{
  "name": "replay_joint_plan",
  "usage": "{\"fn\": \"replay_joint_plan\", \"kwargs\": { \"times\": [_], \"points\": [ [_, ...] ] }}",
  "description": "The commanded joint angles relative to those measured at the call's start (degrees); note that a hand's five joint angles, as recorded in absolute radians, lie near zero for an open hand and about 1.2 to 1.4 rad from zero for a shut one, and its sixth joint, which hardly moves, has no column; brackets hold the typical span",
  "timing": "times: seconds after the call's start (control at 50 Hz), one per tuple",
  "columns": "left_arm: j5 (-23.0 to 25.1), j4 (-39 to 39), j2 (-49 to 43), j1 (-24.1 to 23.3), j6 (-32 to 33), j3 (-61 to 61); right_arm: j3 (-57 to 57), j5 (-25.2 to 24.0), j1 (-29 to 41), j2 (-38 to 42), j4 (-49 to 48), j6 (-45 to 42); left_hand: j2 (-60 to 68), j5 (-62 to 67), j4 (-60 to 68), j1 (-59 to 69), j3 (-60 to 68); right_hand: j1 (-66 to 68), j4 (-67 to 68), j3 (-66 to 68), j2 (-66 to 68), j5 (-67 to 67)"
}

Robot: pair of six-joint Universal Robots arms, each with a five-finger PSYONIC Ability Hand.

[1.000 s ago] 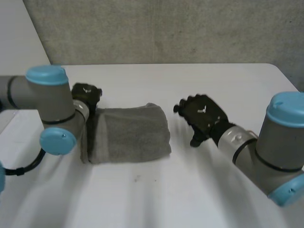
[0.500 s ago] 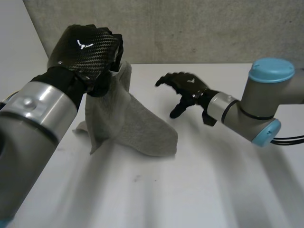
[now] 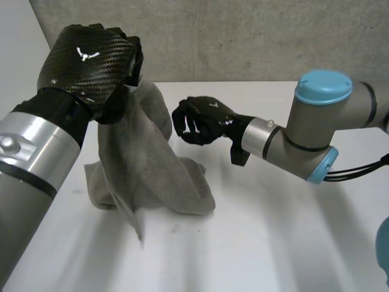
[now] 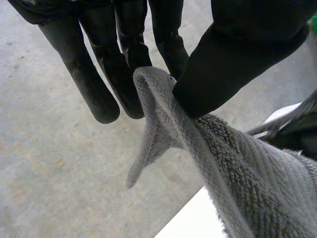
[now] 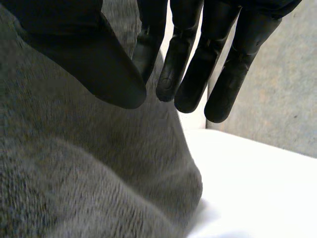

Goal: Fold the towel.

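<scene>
Where the left hand (image 3: 91,61) pinches it, the towel (image 3: 146,164) hangs below.

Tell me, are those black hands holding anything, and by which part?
The left hand pinches the grey towel by a fold at its edge, between thumb and fingers. The right hand, beside the towel, holds nothing.

Towel (image 3: 152,164): plain mid-grey, looped terry nap.
Left hand (image 3: 91,64): black, fine carbon-weave check on back, small white emblem.
Right hand (image 3: 197,120): black, small white mark.
Table (image 3: 273,231): white.
Wall (image 3: 243,36): grey, speckled.
Right arm (image 3: 304,146): grey, light-blue caps.
</scene>
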Motion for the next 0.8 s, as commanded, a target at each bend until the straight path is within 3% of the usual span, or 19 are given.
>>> {"fn": "replay_joint_plan", "kwargs": {
  "times": [0.02, 0.1, 0.2, 0.3, 0.48, 0.52, 0.56, 0.58, 0.6, 0.62, 0.74, 0.78, 0.8],
  "points": [
    [1.81, 0.39, 0.26, 1.04, -0.14, 0.25, 0.86, 2.79, -0.24, -0.15, -0.65, 0.51, 10.59, 11.87, 10.31, 12.4, 10.55, -40.81, -51.27, -51.18, -51.08, -50.8],
    [2.34, -0.05, 0.97, 0.33, -0.14, -0.37, -0.02, 3.68, -0.24, 1.79, -0.74, 0.51, 10.59, 11.87, 10.31, 12.4, 10.55, -40.81, -51.27, -51.18, -51.08, -50.8],
    [2.25, -0.31, 4.4, -3.36, -0.06, -1.42, -3.71, 1.31, -0.24, 5.48, -0.21, 1.04, 10.59, 11.87, 10.31, 12.4, 10.55, -40.81, -51.27, -51.18, -51.08, -50.8],
    [2.16, -1.1, 7.38, -6.87, -0.06, -3.35, -8.53, -4.83, -0.24, 10.3, 0.05, 4.1, 10.59, 11.87, 10.31, 12.4, 10.55, -40.81, -51.27, -51.18, -51.08, -50.8],
    [2.07, -3.04, 9.23, -8.02, -0.06, -5.03, -11.62, -13.02, 1.25, 13.13, -0.3, 12.29, 10.59, 11.87, 10.31, 12.4, 10.55, -40.81, -51.27, -51.18, -51.08, -50.8],
    [2.07, -2.95, 8.97, -8.02, 0.03, -5.29, -11.79, -13.99, 1.87, 13.3, -0.39, 12.9, 10.59, 11.87, 10.31, 12.4, 10.55, -35.34, -45.81, -45.71, -45.61, -45.33],
    [2.16, -2.78, 8.45, -7.4, 0.12, -5.82, -11.97, -14.25, 2.22, 13.48, -0.57, 13.08, 10.59, 11.87, 10.31, 12.4, 10.55, -2.05, -12.52, -12.42, -12.32, -12.04],
    [2.16, -2.78, 8.44, -7.4, 0.12, -5.82, -11.97, -14.25, 2.22, 13.48, -0.57, 13.08, 10.59, 11.87, 10.31, 12.4, 10.55, -1.87, -12.33, -12.24, -12.14, -11.86],
    [2.25, -2.69, 8.18, -6.7, 0.12, -5.91, -12.4, -14.25, 2.13, 13.48, -0.57, 13.08, 10.59, 11.87, 10.31, 12.4, 10.55, 19.28, 8.82, 8.91, 9.01, 9.29],
    [2.25, -2.69, 7.66, -5.57, 0.12, -5.99, -13.11, -14.25, 2.13, 13.48, -0.57, 13.08, 10.59, 11.87, 10.31, 12.4, 10.55, 29.09, 18.63, 18.72, 18.82, 19.11],
    [2.78, -2.16, 5.98, -0.28, 0.12, -5.47, -15.4, -12.67, 1.26, 12.25, -0.83, 13.52, 10.59, 11.87, 10.31, 12.4, 10.55, 29.19, 18.73, 18.82, 18.92, 19.2],
    [2.87, -1.55, 4.85, 2.87, 0.03, -3.98, -17.06, -4.63, -0.14, 9.02, -2.05, 13.43, 10.59, 11.87, 10.31, 12.4, 10.55, 29.19, 18.73, 18.82, 18.92, 19.2],
    [2.87, -1.55, 4.84, 2.88, 0.03, -3.97, -17.07, -4.58, -0.15, 9.0, -2.06, 13.43, 10.59, 11.87, 10.31, 12.4, 10.55, 29.19, 18.73, 18.82, 18.92, 19.2]
  ]
}}
